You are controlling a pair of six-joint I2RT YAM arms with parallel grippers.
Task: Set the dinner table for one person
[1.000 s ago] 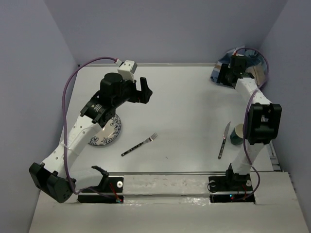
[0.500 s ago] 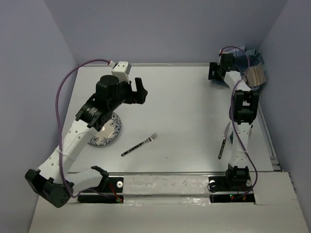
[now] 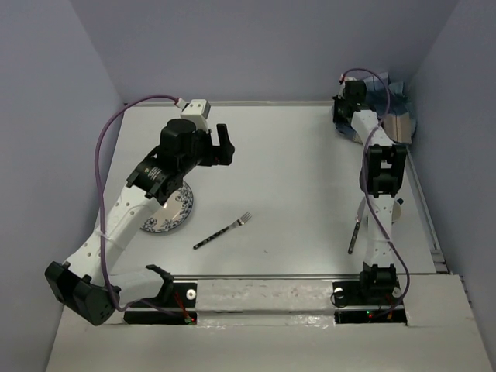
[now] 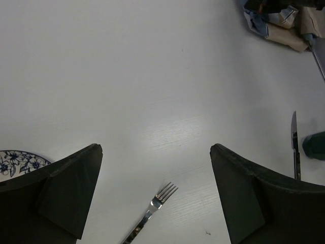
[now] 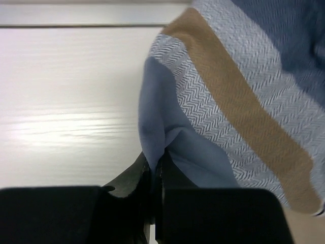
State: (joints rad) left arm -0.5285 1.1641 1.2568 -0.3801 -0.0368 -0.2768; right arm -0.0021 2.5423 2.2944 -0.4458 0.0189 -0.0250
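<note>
The dinner table (image 3: 294, 170) is a white top. At its far right corner lies a blue-and-beige striped cloth (image 3: 397, 108) (image 5: 244, 101), bunched up. My right gripper (image 3: 342, 125) (image 5: 156, 162) is shut on a blue fold of that cloth. My left gripper (image 3: 223, 143) (image 4: 155, 147) hangs open and empty above the table's left half. Below it lie a fork (image 3: 223, 230) (image 4: 152, 206) and a blue-patterned plate (image 3: 167, 211) (image 4: 18, 161). A knife (image 3: 356, 225) (image 4: 294, 145) lies at the right, next to a green cup (image 4: 315, 145) that the right arm mostly hides in the top view.
Purple walls close in the table on three sides. The cloth (image 4: 277, 23) sits against the back right corner. A metal rail (image 3: 271, 277) runs along the near edge in front of both arm bases.
My right gripper has closed on the cloth's fold at the back right corner, and the right arm has straightened along the right side. The left arm shifted only slightly.
</note>
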